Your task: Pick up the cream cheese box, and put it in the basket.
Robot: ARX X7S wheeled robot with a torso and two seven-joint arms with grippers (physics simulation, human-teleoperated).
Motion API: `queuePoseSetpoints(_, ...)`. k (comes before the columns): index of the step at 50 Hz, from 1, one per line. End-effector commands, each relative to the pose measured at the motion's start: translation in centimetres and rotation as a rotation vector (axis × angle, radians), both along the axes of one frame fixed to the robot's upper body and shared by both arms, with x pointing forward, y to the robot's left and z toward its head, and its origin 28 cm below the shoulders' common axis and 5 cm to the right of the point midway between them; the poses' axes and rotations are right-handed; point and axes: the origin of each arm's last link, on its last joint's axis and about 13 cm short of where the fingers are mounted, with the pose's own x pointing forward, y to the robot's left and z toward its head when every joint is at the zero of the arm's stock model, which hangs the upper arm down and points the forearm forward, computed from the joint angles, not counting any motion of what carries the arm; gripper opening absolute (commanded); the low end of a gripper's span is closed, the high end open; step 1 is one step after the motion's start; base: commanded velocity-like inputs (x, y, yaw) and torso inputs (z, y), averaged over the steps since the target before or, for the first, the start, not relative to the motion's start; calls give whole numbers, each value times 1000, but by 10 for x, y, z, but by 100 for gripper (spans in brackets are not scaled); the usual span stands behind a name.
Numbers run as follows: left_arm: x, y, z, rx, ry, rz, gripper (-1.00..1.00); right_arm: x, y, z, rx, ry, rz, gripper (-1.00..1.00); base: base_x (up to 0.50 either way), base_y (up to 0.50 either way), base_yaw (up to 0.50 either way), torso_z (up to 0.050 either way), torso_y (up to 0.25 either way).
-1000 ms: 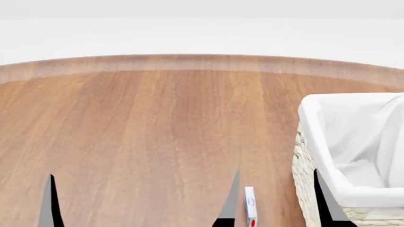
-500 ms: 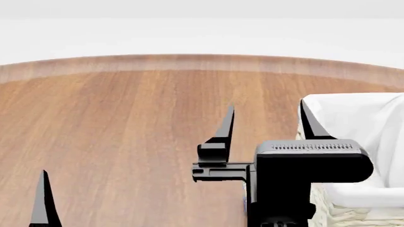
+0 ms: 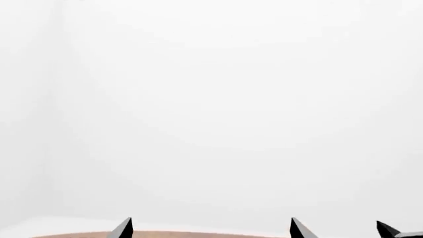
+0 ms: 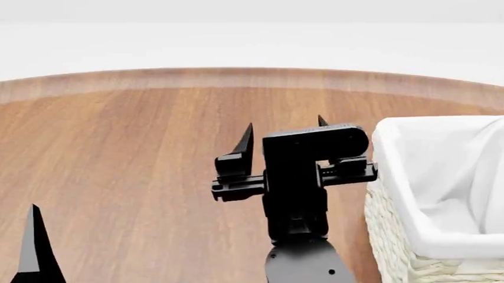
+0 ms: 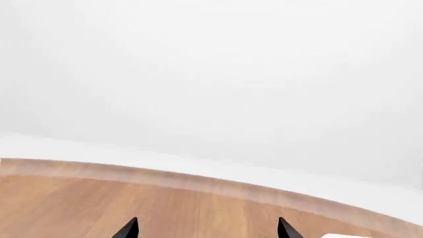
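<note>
The right pincer is raised over the wooden table, just left of the basket. Its two dark fingers point away from the robot and stand spread, with nothing between them. One fingertip shows clearly; the other is mostly hidden behind the black camera housing. In the right wrist view both tips sit apart at the frame edge, with bare table and a white wall beyond, and no object in the gap.

The left pincer shows in the head view only as one dark finger at the near left edge of the table. In the left wrist view two tips stand apart against a white wall, so it is spread and holds nothing.

The basket stands at the right side of the table, wicker wall showing, white liner folded over its rim. What shows of its inside is cloth only.

The cream cheese box is not visible in any view; the right arm covers the table near the basket's left wall. Its place cannot be told.
</note>
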Motion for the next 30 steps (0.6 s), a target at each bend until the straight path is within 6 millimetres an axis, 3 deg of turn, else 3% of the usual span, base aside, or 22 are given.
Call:
queuePoseSetpoints(1,-1,4,3,1,15,37,100,29,1,-40,-17,132,-17,100,0,0,0,0,0)
queuePoseSetpoints(4,-2,3,2,87,6,38,100,31,0,-58,-19,148,-24,100,0,0,0,0,0)
queuePoseSetpoints(10,-2,4,0,65,23,-25,100,34,-1,-84,-18,208,-28,100,0,0,0,0,0)
queuePoseSetpoints(30,-2,3,-7,62,30,-97,100,37,-9,-113,-29,265,-53,100,0,0,0,0,0)
